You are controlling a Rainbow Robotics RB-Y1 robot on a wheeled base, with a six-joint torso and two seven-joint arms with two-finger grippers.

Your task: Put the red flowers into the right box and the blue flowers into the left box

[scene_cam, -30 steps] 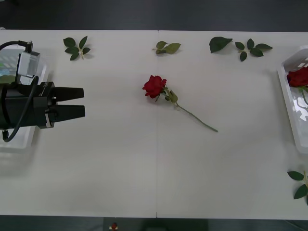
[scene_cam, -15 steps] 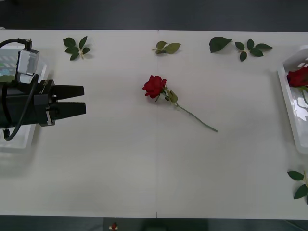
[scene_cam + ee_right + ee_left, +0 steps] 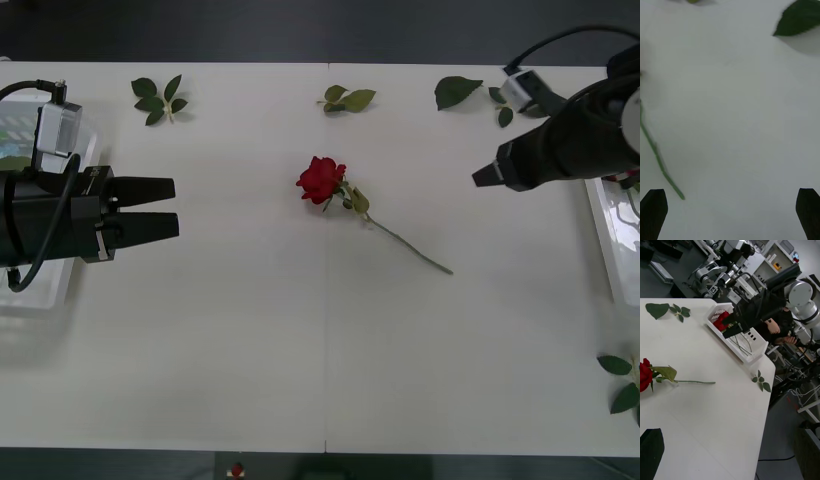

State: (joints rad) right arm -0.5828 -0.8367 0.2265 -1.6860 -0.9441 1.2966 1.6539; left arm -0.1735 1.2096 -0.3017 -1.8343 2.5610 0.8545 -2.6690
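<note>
One of the red flowers lies mid-table, its stem running toward the front right. My right gripper hovers open and holds nothing, right of the bloom and behind the stem's end. The right wrist view has that stem ending beside one black fingertip. The right box sits at the right edge, partly under the right arm; the left wrist view shows red roses inside it. My left gripper is open over the left box. The blue flowers are hidden.
Loose green leaf sprigs lie along the back edge and at the front right. Bare white table surrounds the rose. The table's front edge is near.
The right arm has come into the front view from the right and now reaches over the table beside the right box. The left arm and the rose have stayed put.
</note>
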